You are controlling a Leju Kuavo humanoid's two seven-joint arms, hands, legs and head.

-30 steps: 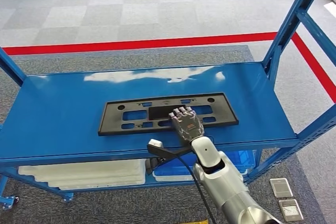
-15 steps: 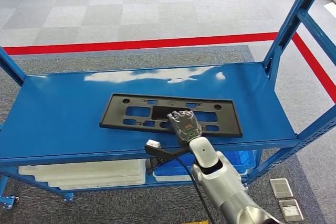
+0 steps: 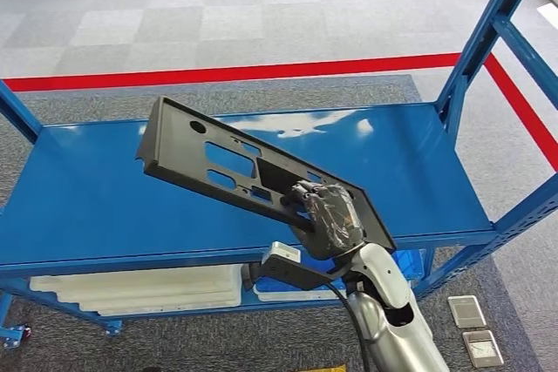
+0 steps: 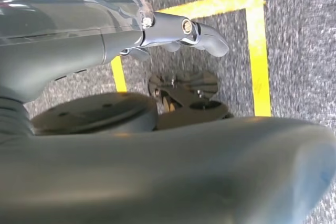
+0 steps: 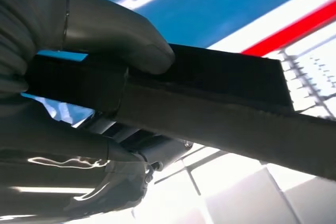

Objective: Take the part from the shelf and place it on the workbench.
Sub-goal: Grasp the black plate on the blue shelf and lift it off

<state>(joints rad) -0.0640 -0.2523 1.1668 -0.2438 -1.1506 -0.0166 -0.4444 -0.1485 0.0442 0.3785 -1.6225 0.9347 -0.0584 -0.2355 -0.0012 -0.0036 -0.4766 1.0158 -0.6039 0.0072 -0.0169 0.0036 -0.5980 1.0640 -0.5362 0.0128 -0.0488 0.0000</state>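
head: high, forward-down over shelf (image 3: 98, 206) | right wrist: close, perhaps sharing it

blue shelf (image 3: 98, 206) on grey carpet (image 3: 276, 93)

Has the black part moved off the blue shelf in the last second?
Yes. The black part lay flat on the blue shelf; now the right robot hand grips it and its far end is tilted up above the shelf.
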